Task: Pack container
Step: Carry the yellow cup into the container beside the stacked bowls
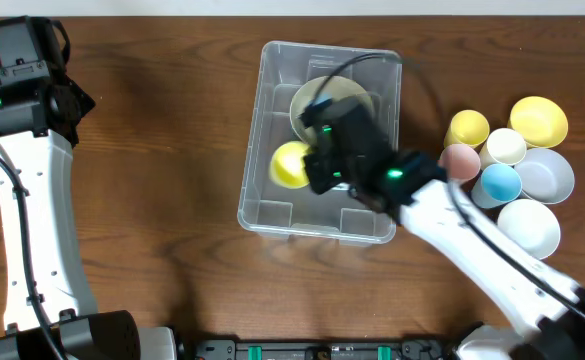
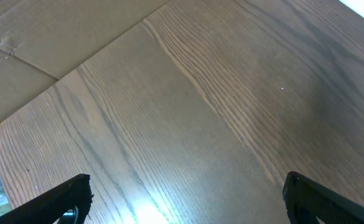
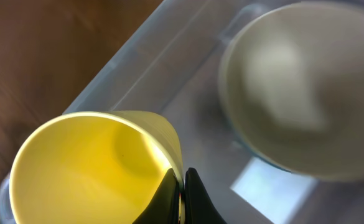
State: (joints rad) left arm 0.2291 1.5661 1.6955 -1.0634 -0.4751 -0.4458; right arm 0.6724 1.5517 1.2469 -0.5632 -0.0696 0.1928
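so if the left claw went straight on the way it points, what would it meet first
Probably the wooden table: the left claw stands open over bare wood, nothing else ahead, though the gap is unclear.

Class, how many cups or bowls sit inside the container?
2: yellow cup in the right fingers, by the container's left wall; cream bowl at the far end. More may be hidden.

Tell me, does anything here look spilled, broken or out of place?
Nothing stands out. The right fingers pinch the rim of a yellow cup over the container, beside a pale bowl lying inside. The spare bowls sit clustered upright on the table to the right, nothing spilled or cracked.
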